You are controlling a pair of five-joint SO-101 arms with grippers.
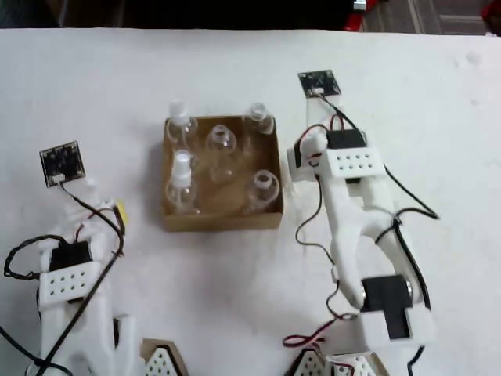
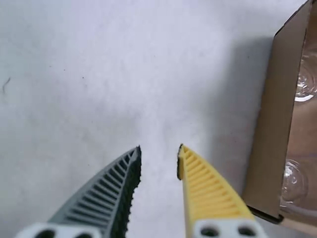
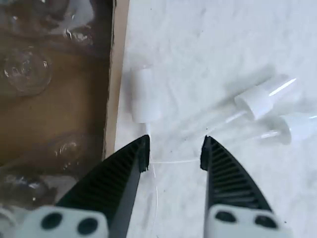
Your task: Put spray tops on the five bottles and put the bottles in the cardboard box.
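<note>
The cardboard box (image 1: 221, 218) stands mid-table with several clear bottles upright in it. Two bottles on its left side, one at the back (image 1: 182, 119) and one in front (image 1: 182, 174), carry white spray tops; the middle bottle (image 1: 221, 142) has a bare neck. My right gripper (image 3: 174, 151) is open, low over the table just outside the box's right wall (image 3: 113, 79). A loose spray top (image 3: 143, 96) lies right ahead of its fingertips, with two more (image 3: 261, 96) (image 3: 297, 124) farther off. My left gripper (image 2: 158, 156), with grey and yellow fingers, is open and holds nothing, left of the box (image 2: 270, 139).
White table (image 1: 407, 86) all around. In the high view the right arm (image 1: 356, 211) runs along the box's right side and the left arm (image 1: 70, 274) sits at the front left. Small circuit boards (image 1: 61, 162) (image 1: 318, 83) are mounted on the end of each arm.
</note>
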